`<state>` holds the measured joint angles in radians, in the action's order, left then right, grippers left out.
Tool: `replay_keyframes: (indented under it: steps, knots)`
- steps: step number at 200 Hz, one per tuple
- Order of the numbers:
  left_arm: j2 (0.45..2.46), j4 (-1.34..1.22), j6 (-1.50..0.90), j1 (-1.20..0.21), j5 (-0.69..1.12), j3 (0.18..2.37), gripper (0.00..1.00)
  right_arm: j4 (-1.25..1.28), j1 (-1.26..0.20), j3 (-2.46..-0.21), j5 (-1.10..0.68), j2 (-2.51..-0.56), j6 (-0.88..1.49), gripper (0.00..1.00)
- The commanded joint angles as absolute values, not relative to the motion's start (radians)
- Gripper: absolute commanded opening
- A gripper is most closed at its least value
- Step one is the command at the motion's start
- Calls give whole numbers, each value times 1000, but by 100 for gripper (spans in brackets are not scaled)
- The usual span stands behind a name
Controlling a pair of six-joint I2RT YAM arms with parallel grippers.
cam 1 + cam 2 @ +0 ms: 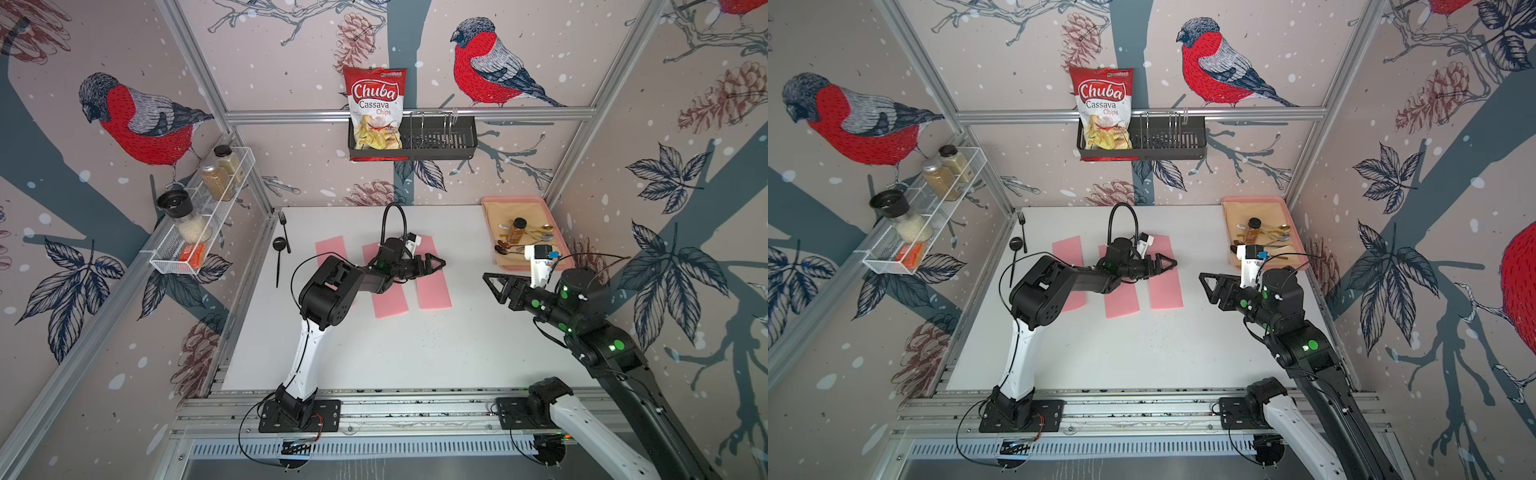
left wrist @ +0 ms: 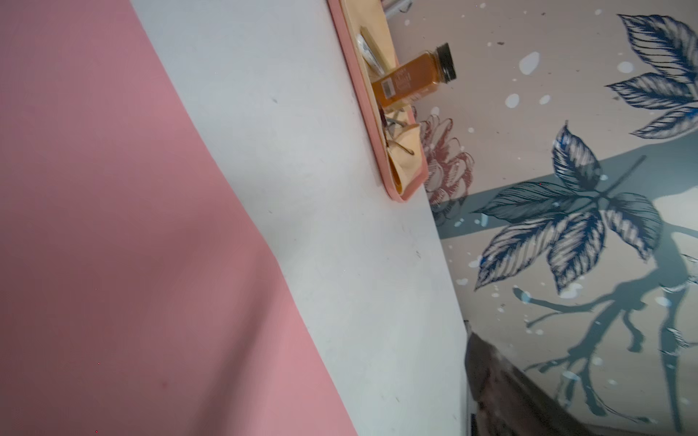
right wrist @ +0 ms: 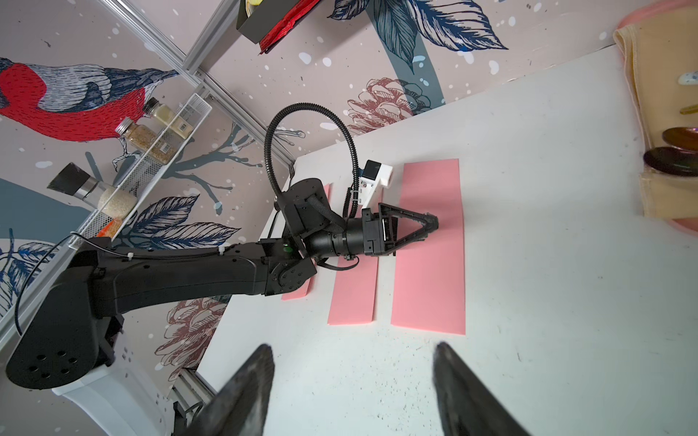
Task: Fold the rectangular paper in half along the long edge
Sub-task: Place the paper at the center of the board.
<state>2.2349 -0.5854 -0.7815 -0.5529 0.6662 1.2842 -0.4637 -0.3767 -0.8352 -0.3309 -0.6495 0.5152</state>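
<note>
Left pincer (image 1: 440, 262) reaches rightward, low over the rightmost pink paper (image 1: 434, 293). That sheet lies flat beside two other pink strips (image 1: 390, 303) around the middle of the white table (image 1: 415, 353). I cannot tell how wide the jaws stand, but they do not touch the sheet. Right pincer (image 3: 353, 345) hangs to the right of the papers, jaws apart and empty.

We read this as robot lab test cell, dressed up like kitchen corner. Aluminium frame (image 1: 291, 115) boxes in white tabletop (image 1: 415, 353). Left arm (image 1: 307, 345) and right arm (image 1: 602, 345) bolted to slotted rail (image 1: 415, 409) at front. Walls carry printed bird wallpaper (image 1: 137, 124). We count kitchen props: wire spice rack (image 1: 170, 249), chip bag (image 1: 376, 108) in black basket (image 1: 436, 154), cutlery tray (image 1: 515, 199).
</note>
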Motion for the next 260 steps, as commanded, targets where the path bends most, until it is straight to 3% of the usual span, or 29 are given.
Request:
replay_keyframes:
  steps: [1, 23, 58, 105, 131, 170, 192, 210, 236, 260]
  knots:
    - [2214, -286, -652, -552, 549, 1328, 98, -456, -376, -848, -322, -651, 497, 69]
    - [2208, -47, -571, -553, 440, 1414, 98, -456, -377, -854, -319, -655, 494, 71]
    - [2181, 118, -526, -557, 285, 1453, 99, -474, -377, -871, -289, -669, 476, 75]
    - [2136, 236, -497, -560, 146, 1474, 99, -501, -378, -905, -255, -672, 459, 100]
    - [2047, 248, -493, -553, 84, 1425, 100, -522, -377, -927, -180, -679, 453, 100]
    - [1727, 77, -487, -476, 76, 1149, 100, -541, -374, -966, 164, -748, 489, 100]
    - [1533, 47, -463, -467, -83, 1039, 100, -502, -369, -953, 500, -778, 529, 100]
    - [1400, 50, -454, -467, -247, 974, 100, -380, -358, -887, 648, -750, 494, 100]
    - [1235, 39, -422, -457, -491, 876, 100, 155, -329, -596, 567, -668, 183, 100]
    - [1112, -131, -177, -405, -403, 732, 100, 458, -287, -392, 451, -670, -16, 100]
